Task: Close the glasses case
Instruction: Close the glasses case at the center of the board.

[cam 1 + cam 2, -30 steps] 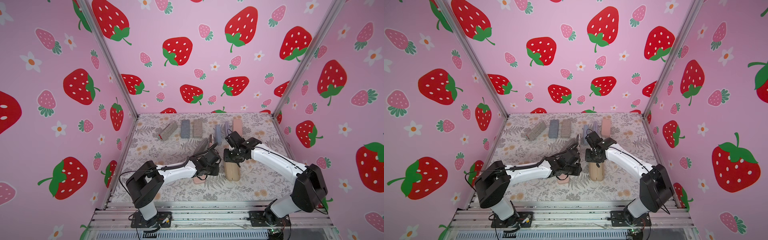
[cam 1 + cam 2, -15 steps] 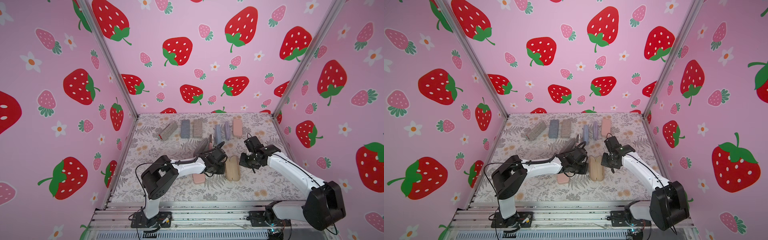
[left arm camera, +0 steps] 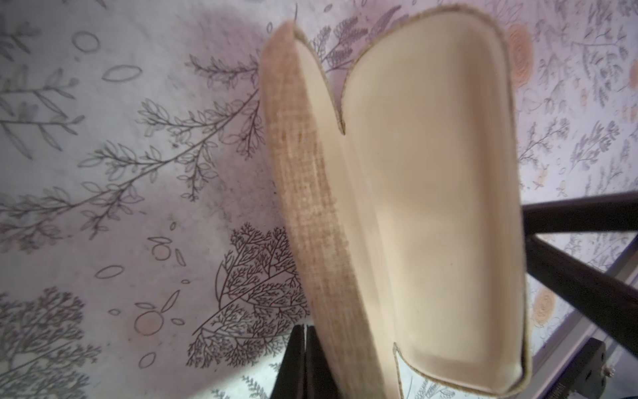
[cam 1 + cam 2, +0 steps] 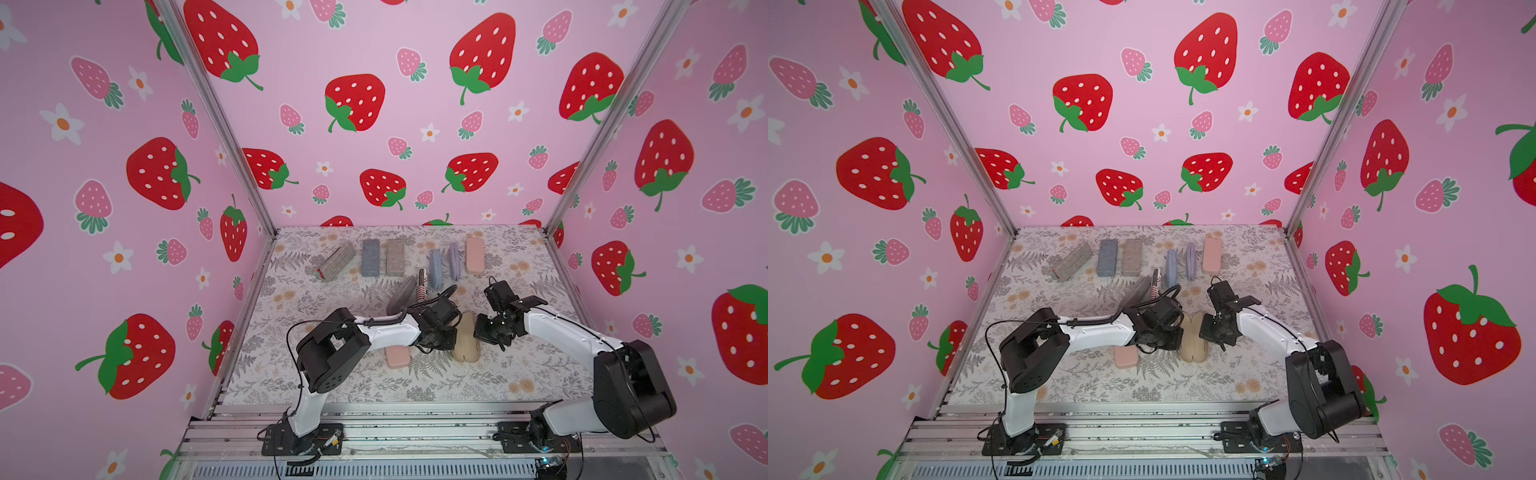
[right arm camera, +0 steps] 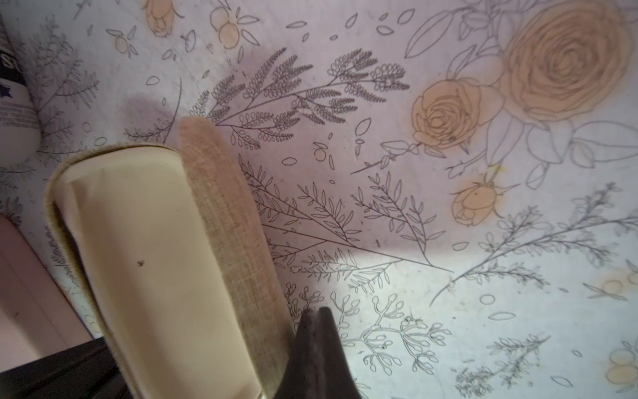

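The tan fabric glasses case (image 4: 465, 338) (image 4: 1192, 338) lies open mid-table, its cream lining (image 3: 431, 207) (image 5: 155, 259) facing up. Its two halves are tipped up into a shallow V. My left gripper (image 4: 444, 338) (image 4: 1168, 337) is shut and holds nothing. Its tip (image 3: 305, 328) rests against the woven outside of the case's left half. My right gripper (image 4: 482, 329) (image 4: 1207, 330) is also shut and holds nothing. Its tip (image 5: 316, 311) is down by the woven outside of the right half.
Along the back stand a grey-brown case (image 4: 337, 262), a blue one (image 4: 370, 257), a tan-grey one (image 4: 395, 257), two slim pouches (image 4: 435, 262) and a pink case (image 4: 475, 254). A grey case (image 4: 401, 295) and a printed tube (image 4: 422, 282) lie behind the left arm. A pink case (image 4: 397, 356) lies under that arm.
Both grippers have shut. The right arm swung from behind and above the case out to its right side and down. The left gripper settled against the case's left side.
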